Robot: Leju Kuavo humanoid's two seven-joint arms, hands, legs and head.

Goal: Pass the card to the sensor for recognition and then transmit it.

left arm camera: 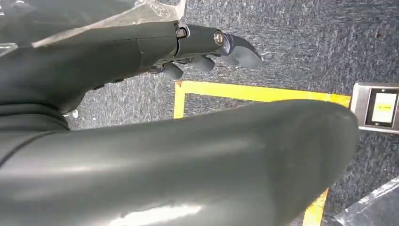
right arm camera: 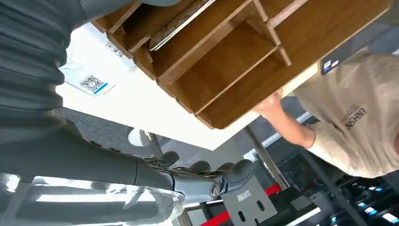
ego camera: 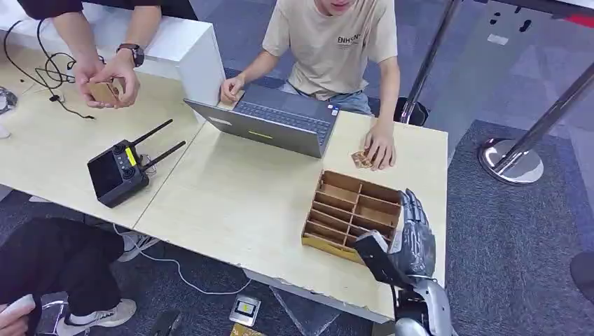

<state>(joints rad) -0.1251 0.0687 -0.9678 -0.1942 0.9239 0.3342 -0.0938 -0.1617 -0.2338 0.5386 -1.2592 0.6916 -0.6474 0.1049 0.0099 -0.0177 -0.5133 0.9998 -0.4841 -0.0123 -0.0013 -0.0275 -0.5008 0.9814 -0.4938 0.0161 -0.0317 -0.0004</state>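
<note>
Right robot hand at the box, nothing held.

The right robot hand (ego camera: 413, 234) hovers beside the wooden box (ego camera: 352, 212), fingers apart and unladen; the left robot hand (left arm camera: 211, 47) hangs over the floor, fingers extended, holding nothing. A card (right arm camera: 181, 21) lies in a slot of the box on the bench (ego camera: 238, 203). Reaching in, the fingers could catch a divider and shove the box, or pinch the thin card badly and drop it. A person's hand (ego camera: 380, 148) rests near.
</note>
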